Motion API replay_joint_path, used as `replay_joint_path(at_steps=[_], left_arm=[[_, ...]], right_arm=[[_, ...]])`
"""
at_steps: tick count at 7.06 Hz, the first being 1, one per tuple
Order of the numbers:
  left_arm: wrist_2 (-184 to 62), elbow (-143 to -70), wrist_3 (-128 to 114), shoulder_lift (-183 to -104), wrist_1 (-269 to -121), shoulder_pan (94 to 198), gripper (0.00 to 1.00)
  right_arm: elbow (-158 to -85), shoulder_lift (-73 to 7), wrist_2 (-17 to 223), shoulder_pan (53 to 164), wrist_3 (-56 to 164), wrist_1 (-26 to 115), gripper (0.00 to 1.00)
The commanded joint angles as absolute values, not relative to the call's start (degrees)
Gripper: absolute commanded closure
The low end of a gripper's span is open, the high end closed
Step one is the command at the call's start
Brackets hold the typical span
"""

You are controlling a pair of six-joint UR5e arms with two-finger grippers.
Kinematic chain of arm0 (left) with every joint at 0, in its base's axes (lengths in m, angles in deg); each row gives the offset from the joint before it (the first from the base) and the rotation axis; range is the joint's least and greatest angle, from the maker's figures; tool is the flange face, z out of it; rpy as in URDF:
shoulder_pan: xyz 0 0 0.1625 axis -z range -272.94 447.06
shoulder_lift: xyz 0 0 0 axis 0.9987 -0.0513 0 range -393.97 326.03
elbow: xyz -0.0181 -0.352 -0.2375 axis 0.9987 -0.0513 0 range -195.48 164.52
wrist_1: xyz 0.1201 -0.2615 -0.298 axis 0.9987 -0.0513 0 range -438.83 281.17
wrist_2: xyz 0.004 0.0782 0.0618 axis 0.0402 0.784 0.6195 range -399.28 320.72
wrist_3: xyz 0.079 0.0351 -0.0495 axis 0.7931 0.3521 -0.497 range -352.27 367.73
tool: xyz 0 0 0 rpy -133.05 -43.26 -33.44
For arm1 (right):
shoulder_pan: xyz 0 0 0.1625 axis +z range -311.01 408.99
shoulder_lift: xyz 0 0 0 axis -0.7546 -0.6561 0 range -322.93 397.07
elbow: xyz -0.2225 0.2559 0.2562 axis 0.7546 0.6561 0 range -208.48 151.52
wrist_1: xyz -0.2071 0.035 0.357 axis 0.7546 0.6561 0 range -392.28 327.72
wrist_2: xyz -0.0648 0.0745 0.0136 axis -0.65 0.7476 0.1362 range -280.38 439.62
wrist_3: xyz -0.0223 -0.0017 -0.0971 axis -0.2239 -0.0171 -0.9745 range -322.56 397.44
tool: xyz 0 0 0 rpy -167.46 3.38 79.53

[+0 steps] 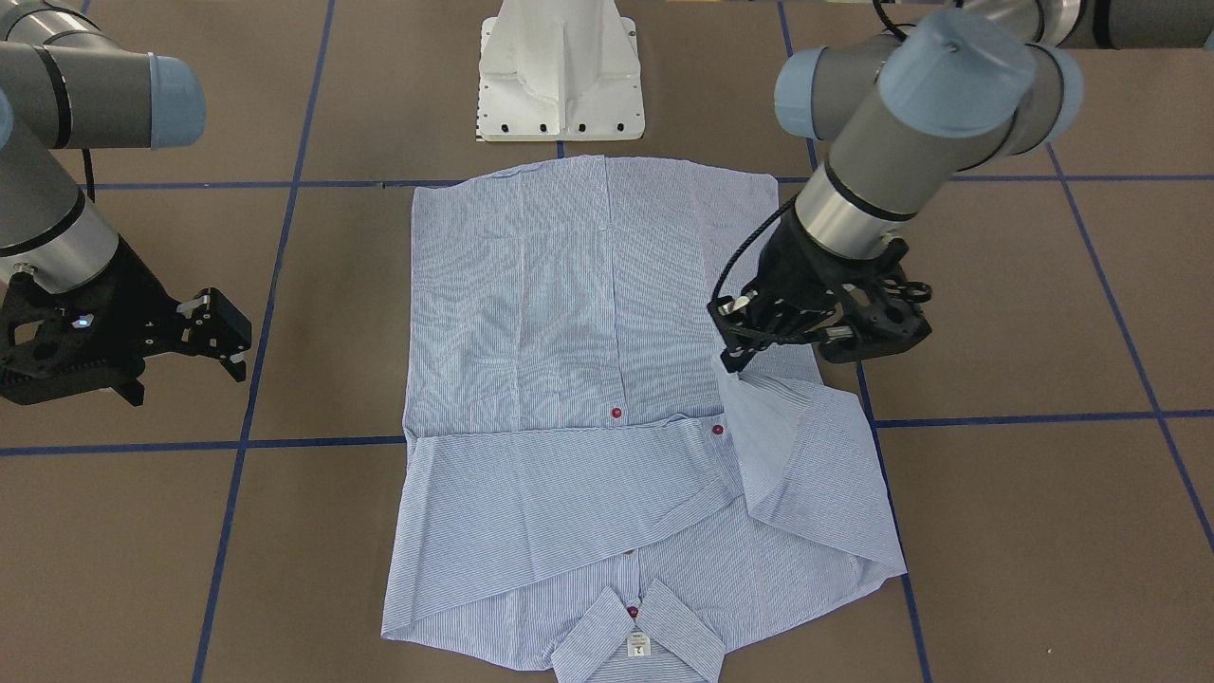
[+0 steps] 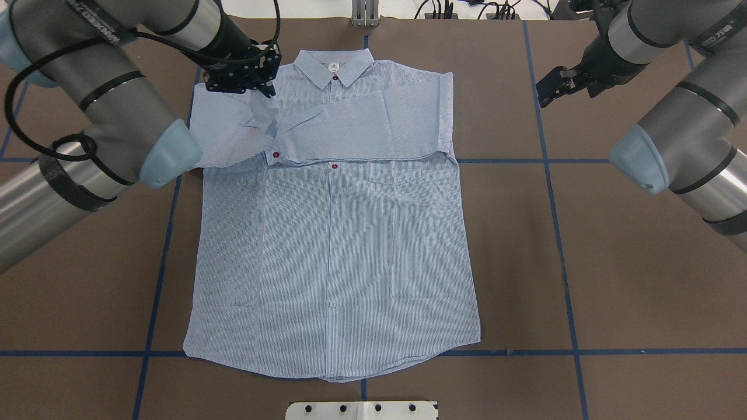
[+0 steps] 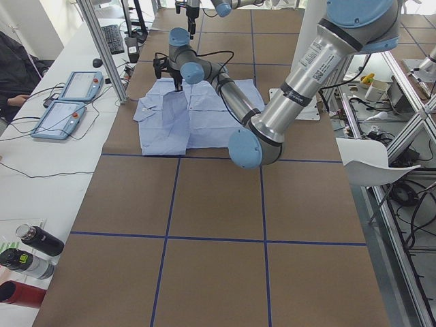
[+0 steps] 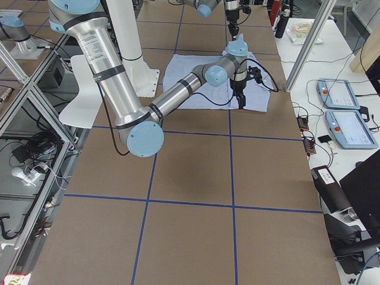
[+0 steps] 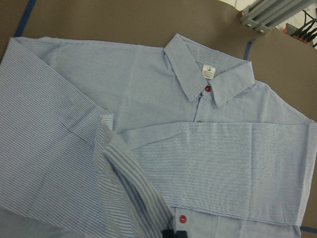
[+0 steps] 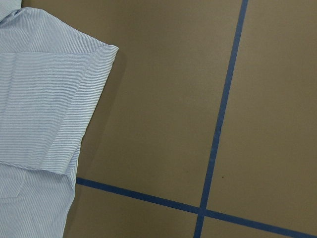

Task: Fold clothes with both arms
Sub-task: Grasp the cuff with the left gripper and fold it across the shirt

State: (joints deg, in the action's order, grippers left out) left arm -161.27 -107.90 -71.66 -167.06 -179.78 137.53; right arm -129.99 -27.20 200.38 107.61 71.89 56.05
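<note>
**Presently: shirt handling and grip points**

The shirt (image 2: pixel 332 245) lies flat and front-up on the table (image 2: pixel 583 262). Its hem is just beside the pedestal base (image 1: pixel 560 85) and its collar (image 2: pixel 334 65) is at the end farthest from the base. One sleeve (image 2: pixel 362 128) is already laid across the chest.

The left gripper (image 1: pixel 735 356) is closed on the other sleeve at its cuff (image 5: pixel 133 188), and the cloth there is lifted off the table. The right gripper (image 1: pixel 185 375) hovers off the shirt's right side from the base's view. Its jaws appear spread and hold nothing.

Treat the fabric as light, thin and limp. It will probably sag, drag and wrinkle if pulled from one point.

- Pinch at doubled edges: cuff, shoulder seam or hem corners.
- Avoid single-layer panels, where a pinch is likely to slip.
</note>
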Motion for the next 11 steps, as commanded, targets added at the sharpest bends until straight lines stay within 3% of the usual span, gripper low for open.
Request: replay_joint_path(at_steps=[1, 5, 9, 11], left_arm=[[-160.0, -104.4, -76.1, -173.1, -179.7, 135.2, 1.0], [-152.9, -101.1, -78.1, -173.5, -181.3, 127.0, 1.0], [-150.9, -93.2, -78.1, -175.6, -193.4, 119.1, 1.0], [-149.8, -89.5, -77.8, -176.4, -198.3, 116.8, 0.0]], right_arm=[[-129.9, -27.3, 200.4, 107.6, 71.9, 56.1, 0.0], [-130.0, -27.3, 200.4, 107.6, 72.0, 56.1, 0.0], [-129.7, -27.2, 200.4, 107.5, 72.2, 56.1, 0.0], [-129.7, -27.1, 200.4, 107.5, 72.2, 56.1, 0.0]])
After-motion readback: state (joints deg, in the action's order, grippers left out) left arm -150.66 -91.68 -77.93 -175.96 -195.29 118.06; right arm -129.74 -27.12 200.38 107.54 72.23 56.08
